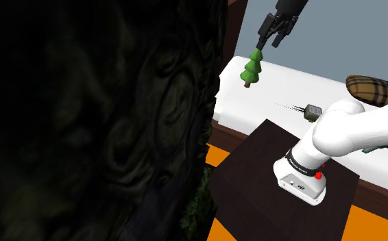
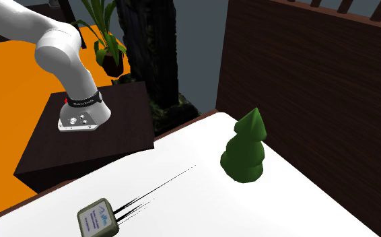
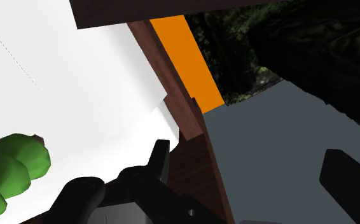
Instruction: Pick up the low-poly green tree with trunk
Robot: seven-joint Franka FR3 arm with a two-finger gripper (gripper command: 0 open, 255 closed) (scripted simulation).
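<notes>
The green low-poly tree (image 1: 252, 68) stands upright on the white bed top (image 1: 288, 92), near the edge by the dark wooden headboard. In the second exterior view the tree (image 2: 246, 149) rests on the white surface (image 2: 189, 202) with nothing touching it. My black gripper (image 1: 269, 41) hangs well away from the tree, open. In the wrist view the tree (image 3: 10, 172) lies off to the side of the gripper (image 3: 245, 151), outside the gap; one finger (image 3: 161, 156) shows near it, and the brown trunk end barely shows.
A small labelled device (image 1: 314, 111) (image 2: 100, 219) lies on the bed nearer the stand. A plaid cushion (image 1: 378, 89) sits at the far side. The dark headboard (image 2: 303, 74) rises close behind the tree. A tall dark carved object (image 1: 117, 116) and a potted plant (image 2: 108, 50) stand beside the bed.
</notes>
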